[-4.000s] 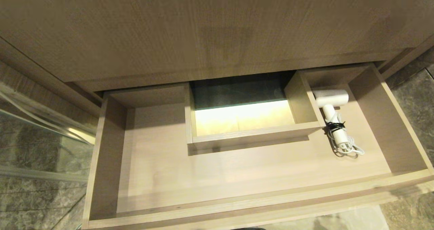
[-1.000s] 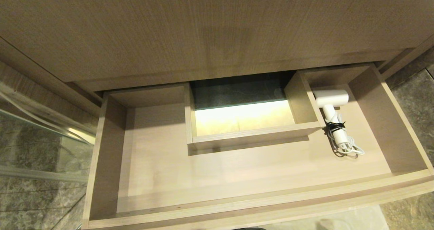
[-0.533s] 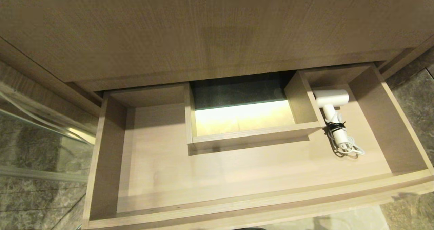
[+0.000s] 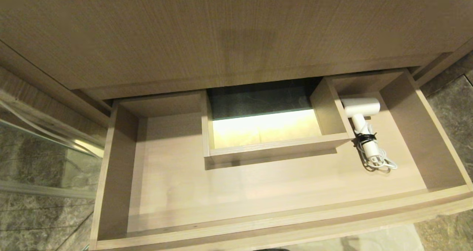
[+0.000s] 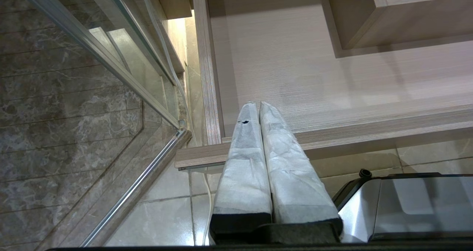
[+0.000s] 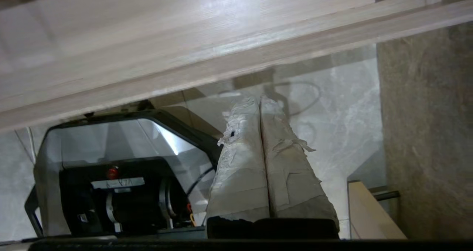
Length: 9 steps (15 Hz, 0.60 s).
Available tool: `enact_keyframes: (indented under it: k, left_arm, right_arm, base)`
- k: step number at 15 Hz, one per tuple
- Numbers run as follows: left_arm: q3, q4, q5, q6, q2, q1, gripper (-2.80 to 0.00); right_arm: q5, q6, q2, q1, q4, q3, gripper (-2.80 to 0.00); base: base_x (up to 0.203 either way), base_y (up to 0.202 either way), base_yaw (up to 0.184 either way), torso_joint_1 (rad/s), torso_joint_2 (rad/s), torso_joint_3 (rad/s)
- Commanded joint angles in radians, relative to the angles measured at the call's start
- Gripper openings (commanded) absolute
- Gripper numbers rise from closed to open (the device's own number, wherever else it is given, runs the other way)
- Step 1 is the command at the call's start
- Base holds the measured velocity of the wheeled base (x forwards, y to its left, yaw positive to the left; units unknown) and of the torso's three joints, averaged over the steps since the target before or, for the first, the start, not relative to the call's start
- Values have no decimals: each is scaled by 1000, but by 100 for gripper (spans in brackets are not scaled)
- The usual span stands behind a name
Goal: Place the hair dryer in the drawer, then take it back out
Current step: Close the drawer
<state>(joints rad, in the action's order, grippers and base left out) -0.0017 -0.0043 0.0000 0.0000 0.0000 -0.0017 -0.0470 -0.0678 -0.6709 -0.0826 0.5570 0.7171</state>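
The drawer point(image 4: 258, 230) stands pulled out, a light-wood U around a rectangular cut-out point(image 4: 264, 129). In its right arm lies the white hair dryer point(image 4: 360, 114), barrel toward the back, handle toward the front, its cord point(image 4: 377, 162) bundled with a black tie. No gripper shows in the head view. My left gripper point(image 5: 258, 105) is shut and empty, parked in front of the drawer's front left corner point(image 5: 201, 155). Shut and empty too, my right gripper point(image 6: 259, 101) sits low in front of the drawer's front board point(image 6: 236, 58), outside the drawer.
A taller wood panel point(image 4: 236, 33) overhangs the drawer's back. A glass partition with a metal rail point(image 5: 122, 73) runs along the left. Marble tiles point(image 4: 451, 107) lie to the right. The robot's shiny base point(image 6: 111, 162) shows to the left of the right gripper.
The drawer and the hair dryer have kept their places. A faint shadow on the floor below the drawer's front right corner has shifted; neither arm enters the head view.
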Motion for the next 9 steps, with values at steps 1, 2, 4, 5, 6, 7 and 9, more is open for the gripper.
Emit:
enact_keyframes:
  k: [1, 2, 4, 5, 6, 7, 9]
  left_arm:
    - [0, 0, 0, 0, 0, 0, -280]
    - [0, 0, 0, 0, 1, 0, -280]
    - [0, 0, 0, 0, 2, 0, -280]
    - [0, 0, 0, 0, 0, 0, -280]
    - [0, 0, 0, 0, 1, 0, -280]
    - [0, 0, 0, 0, 0, 0, -280]
    - [0, 0, 0, 0, 0, 0, -280]
  right_arm:
    - [9, 7, 46, -3, 4, -60, -280]
    - [24, 15, 57, -3, 5, -81, -280]
    - [67, 51, 67, -3, 20, -144, -280]
    - [79, 78, 61, -2, 53, -175, -280]
    - [85, 92, 50, -2, 75, -186, -280]
    - [85, 91, 23, -2, 71, -196, -280]
    - [84, 92, -47, -2, 25, -228, -280]
  base:
    - [0, 0, 0, 0, 0, 0]
    - [0, 0, 0, 0, 0, 0]
    - [0, 0, 0, 0, 0, 0]
    - [0, 0, 0, 0, 0, 0]
    - [0, 0, 0, 0, 0, 0]
    - [0, 0, 0, 0, 0, 0]
    - [0, 0, 0, 0, 0, 0]
